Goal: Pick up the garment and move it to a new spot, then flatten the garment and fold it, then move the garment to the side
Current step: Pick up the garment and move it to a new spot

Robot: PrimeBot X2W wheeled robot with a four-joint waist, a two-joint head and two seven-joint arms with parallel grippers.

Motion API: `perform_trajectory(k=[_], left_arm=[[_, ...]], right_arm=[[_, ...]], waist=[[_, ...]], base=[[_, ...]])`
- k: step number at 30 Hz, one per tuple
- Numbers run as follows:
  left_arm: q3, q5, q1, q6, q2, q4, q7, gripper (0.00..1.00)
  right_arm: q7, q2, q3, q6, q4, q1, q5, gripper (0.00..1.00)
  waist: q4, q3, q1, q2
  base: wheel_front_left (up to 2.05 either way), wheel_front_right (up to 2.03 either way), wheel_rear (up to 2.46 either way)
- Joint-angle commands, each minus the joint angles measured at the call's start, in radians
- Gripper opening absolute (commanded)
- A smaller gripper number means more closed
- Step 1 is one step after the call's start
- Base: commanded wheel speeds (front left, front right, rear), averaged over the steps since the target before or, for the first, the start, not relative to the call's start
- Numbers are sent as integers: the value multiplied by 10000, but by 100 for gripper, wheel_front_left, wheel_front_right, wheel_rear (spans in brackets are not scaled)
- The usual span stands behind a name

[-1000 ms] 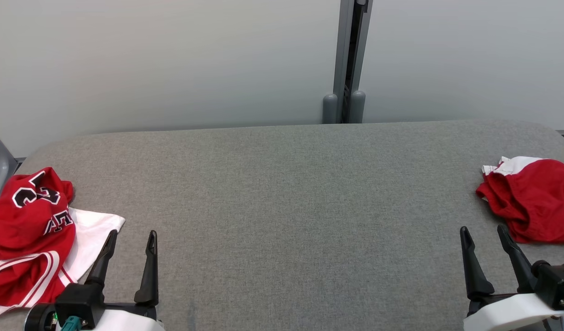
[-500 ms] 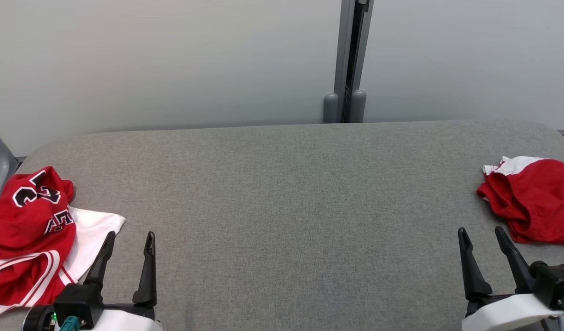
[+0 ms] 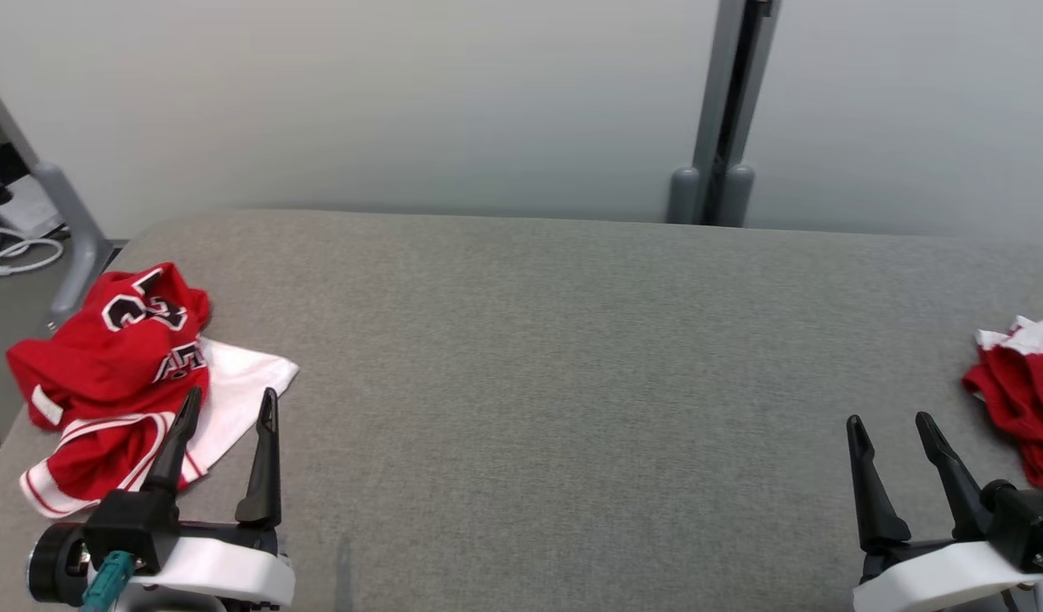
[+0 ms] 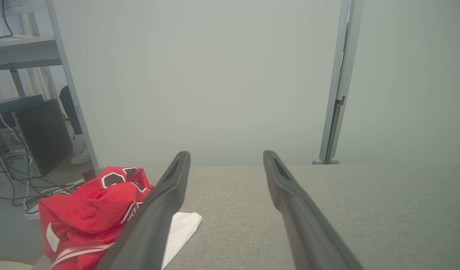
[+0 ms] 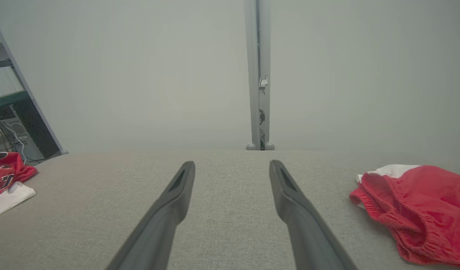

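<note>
A crumpled red jersey (image 3: 113, 374) lies at the grey table's (image 3: 530, 340) 9 o'clock edge, with white cloth showing beneath it. The left gripper (image 3: 232, 395), fingers spread and empty, hovers at 7 o'clock, just beside the jersey's hem. At 5 o'clock the right gripper (image 3: 887, 419) likewise stands agape, holding nothing, near red shorts (image 3: 1023, 408) bunched at 3 o'clock.

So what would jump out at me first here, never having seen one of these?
Two splashes of red: a crumpled red jersey with black-and-white lettering at the left end of the grey table, and a bunched red garment at the right end. In front, the left gripper and right gripper point forward, both open and empty.
</note>
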Motion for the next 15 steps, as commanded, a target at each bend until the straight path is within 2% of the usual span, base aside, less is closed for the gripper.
perform_trajectory(k=[1, 2, 15], left_arm=[[81, -23, -188, 20, 101, -37, -32, 100], [162, -41, -320, 13, 117, -47, -68, 100], [623, -243, -627, -81, -70, -20, -172, 100]], right_arm=[[8, -37, 23, 2, -91, -1, 16, 100], [75, -37, 115, 2, -144, -110, -57, 100], [232, -45, 745, 2, -138, -746, -207, 100]], waist=[[626, 214, 0, 0], [994, 344, 0, 0], [3208, 814, 0, 0]], base=[[0, 0, 0], [0, 0, 0], [0, 0, 0]])
